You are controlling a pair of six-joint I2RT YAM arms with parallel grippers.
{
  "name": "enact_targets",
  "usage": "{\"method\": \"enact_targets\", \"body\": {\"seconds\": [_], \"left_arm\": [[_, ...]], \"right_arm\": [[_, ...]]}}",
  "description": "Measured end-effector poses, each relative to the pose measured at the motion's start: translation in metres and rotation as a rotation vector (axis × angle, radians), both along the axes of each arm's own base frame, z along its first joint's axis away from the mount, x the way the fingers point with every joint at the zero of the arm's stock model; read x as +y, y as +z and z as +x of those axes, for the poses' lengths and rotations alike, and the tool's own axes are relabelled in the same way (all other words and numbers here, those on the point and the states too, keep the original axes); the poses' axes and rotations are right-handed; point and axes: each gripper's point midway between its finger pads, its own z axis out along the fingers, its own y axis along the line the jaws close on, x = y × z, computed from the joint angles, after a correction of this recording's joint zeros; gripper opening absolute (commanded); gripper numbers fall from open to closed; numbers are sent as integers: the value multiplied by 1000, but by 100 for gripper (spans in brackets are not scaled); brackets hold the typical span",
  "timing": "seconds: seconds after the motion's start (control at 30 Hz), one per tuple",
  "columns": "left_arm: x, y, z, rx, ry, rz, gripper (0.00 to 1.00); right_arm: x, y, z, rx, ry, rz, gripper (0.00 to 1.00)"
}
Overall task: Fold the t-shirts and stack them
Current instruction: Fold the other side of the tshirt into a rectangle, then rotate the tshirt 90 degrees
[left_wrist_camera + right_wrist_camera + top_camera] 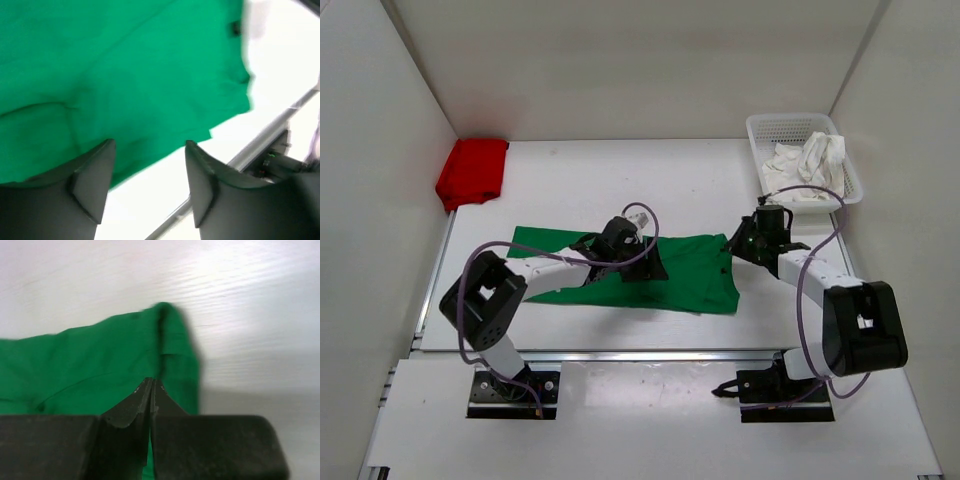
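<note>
On the white bench (pixel 580 180) lies a spread green cloth t-shirt (pixel 695 275); the left claw (pixel 149 145) hangs over it, jaws apart, empty. The right claw (pixel 152 381) is pressed closed at its right edge. Farther back: folded red cloth t-shirt (pixel 472 172) upper left, crumpled white cloth t-shirt (pixel 810 160) in a white mesh basket (pixel 757 125) upper right.

You cannot tell whether the right fingers (pixel 130 410) pinch the green shirt (pixel 90 365): their closed tips hide the cloth beneath. From above, the left fingers (pixel 648 262) cover its middle. Your left wrist view is blurred and crops the shirt.
</note>
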Motion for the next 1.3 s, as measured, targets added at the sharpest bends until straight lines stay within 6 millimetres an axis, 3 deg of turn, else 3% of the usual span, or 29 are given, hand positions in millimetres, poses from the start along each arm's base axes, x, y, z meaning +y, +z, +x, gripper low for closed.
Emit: {"method": "enact_targets", "body": {"seconds": [0.03,0.07,0.17,0.27,0.37,0.43,0.47,0.5,0.57,0.63,0.67,0.73,0.77,0.83,0.9,0.97,1.03,1.1,1.17,1.2,1.23,1.3], "left_arm": [[-2,10,0,-22,-7,-18,87],[-4,19,1,-47,-17,-32,99],[-6,47,2,-111,-31,-82,99],[3,71,11,-170,-18,-114,99],[23,87,26,-214,24,-130,96],[40,89,32,-225,61,-130,80],[49,89,33,-226,77,-130,67],[57,89,34,-226,91,-133,60],[71,86,35,-219,112,-132,56],[84,83,38,-209,137,-123,56],[90,82,39,-205,148,-118,56],[101,83,41,-203,172,-108,56],[108,85,42,-207,185,-104,56],[118,91,42,-222,206,-97,55],[128,102,43,-252,229,-97,51],[135,109,45,-277,245,-96,49],[140,107,47,-282,256,-80,48],[145,98,47,-259,261,-54,48],[149,88,46,-228,263,-31,48],[150,84,45,-218,264,-23,48],[151,82,44,-211,264,-17,47],[153,78,42,-204,262,-10,47]], "right_arm": [[8,7,0,-21,22,2,0],[18,13,-2,-38,52,5,0],[53,18,-15,-51,157,28,0],[85,6,-38,-2,261,54,0],[102,-16,-53,76,318,63,0],[106,-35,-58,143,333,67,0],[112,-36,-53,171,338,104,0],[114,-35,-40,169,335,113,0],[123,-34,-2,172,329,130,0],[134,-29,63,152,311,137,0],[142,-26,111,109,305,146,0],[151,-25,183,53,301,162,0],[157,-27,208,51,311,172,0],[160,-13,248,13,324,151,0],[162,7,261,-41,350,127,2],[160,38,240,-53,377,96,8],[157,74,188,-75,408,57,18],[160,111,130,-124,445,46,20],[165,141,79,-208,495,69,16],[167,148,62,-239,515,85,5],[165,146,53,-254,525,96,0],[147,131,52,-251,491,110,0]]}}
